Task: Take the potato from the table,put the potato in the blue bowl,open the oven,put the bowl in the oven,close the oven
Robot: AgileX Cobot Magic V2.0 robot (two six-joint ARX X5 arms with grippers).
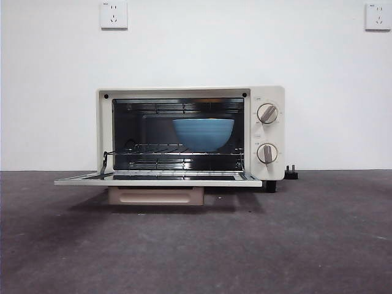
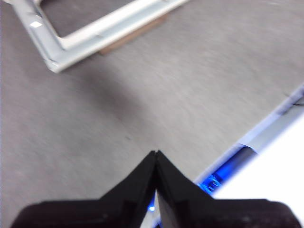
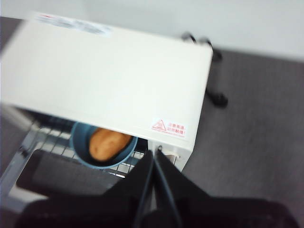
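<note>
The cream-white oven [image 1: 190,92] stands at the back of the table [image 1: 196,245] with its door [image 1: 159,179] folded down flat. Inside, on the wire rack, sits the blue bowl [image 1: 203,133]. In the right wrist view the orange-tan potato [image 3: 108,144] lies in the blue bowl [image 3: 78,142], under the oven's top [image 3: 114,76]. My right gripper [image 3: 155,154] hangs above the oven's front right corner, shut and empty. My left gripper [image 2: 156,154] is shut and empty over the bare table [image 2: 142,104], away from the open door [image 2: 71,40]. Neither gripper shows in the front view.
Two round knobs [image 1: 267,113] sit on the oven's right panel. A black plug [image 1: 291,173] and cord lie behind the oven's right side. Two wall sockets [image 1: 114,15] are on the white wall. The table's edge [image 2: 266,128] runs near the left gripper.
</note>
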